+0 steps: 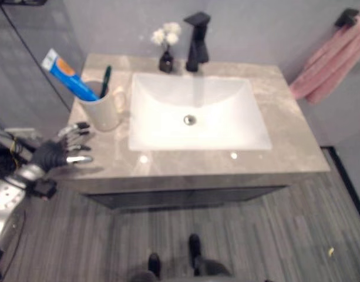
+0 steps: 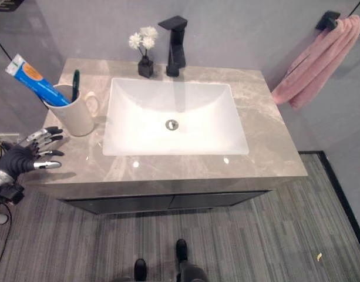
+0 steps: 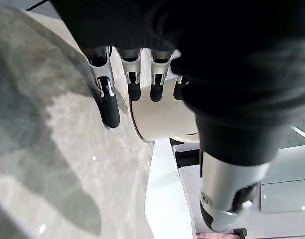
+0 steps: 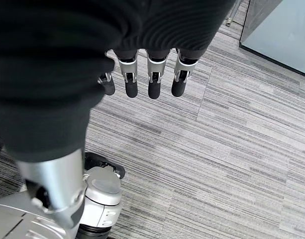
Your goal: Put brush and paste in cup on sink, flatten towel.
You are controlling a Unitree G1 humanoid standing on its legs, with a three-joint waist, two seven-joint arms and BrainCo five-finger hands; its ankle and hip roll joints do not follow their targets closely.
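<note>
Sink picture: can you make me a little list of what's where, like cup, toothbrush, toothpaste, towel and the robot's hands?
cup: white mug standing on the counter, left of the basin
toothbrush: dark brush upright in the cup
toothpaste: blue tube leaning out of the cup
towel: pink towel hanging bunched on a wall bar at the right
left hand: open, over the counter's left edge near the cup, holding nothing
right hand: open, hanging over the floor

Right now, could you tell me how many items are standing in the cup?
2: a blue toothpaste tube leaning out toward the left, and a dark green toothbrush upright beside it, both in the cream cup. Anything shorter inside would be hidden.
</note>
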